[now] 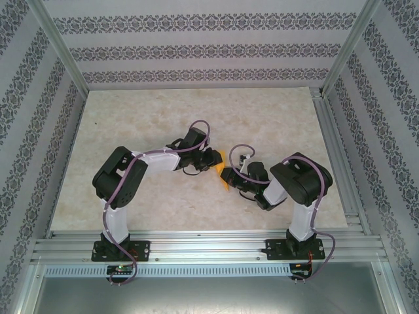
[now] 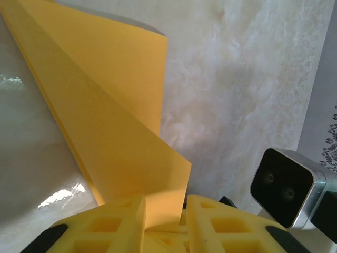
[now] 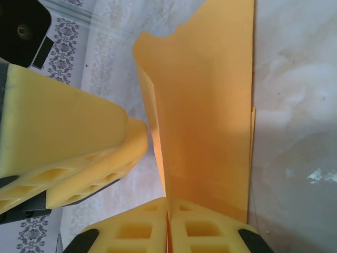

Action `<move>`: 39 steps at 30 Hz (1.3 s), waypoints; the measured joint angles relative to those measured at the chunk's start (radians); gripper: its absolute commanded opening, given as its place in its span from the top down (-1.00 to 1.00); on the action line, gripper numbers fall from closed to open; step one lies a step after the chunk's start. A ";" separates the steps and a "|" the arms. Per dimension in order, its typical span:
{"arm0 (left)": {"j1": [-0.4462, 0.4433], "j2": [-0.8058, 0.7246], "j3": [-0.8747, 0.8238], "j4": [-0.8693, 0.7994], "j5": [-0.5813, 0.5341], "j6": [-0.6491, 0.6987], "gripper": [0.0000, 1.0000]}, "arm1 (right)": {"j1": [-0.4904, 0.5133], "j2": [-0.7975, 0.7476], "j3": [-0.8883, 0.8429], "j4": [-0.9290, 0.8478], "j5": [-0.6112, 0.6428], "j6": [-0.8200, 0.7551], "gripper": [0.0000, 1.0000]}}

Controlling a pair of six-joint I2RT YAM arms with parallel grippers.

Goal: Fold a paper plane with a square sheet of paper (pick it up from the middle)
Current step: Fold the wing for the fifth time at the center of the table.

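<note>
The paper plane [image 1: 221, 163], only partly folded, is stretching lengthwise straight ahead of the right gripper [image 3: 168, 211], which is clamping its near edge with jaws shut, while the left gripper [image 2: 166, 205], just beside it, is straddling the same edge with jaws slightly apart.

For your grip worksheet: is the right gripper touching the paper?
Touching. The right wrist view shows the right gripper shut on the paper, which rises from between its fingers.

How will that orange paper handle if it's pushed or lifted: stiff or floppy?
Likely light and floppy: the paper is thin, its free edge curling. Its folded layers probably stiffen it along the creases. It could crumple easily if pushed.
</note>
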 measured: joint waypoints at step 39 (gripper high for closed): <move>0.000 0.096 0.083 -0.032 0.021 0.079 0.48 | 0.022 -0.359 0.233 -1.092 0.108 -0.311 0.46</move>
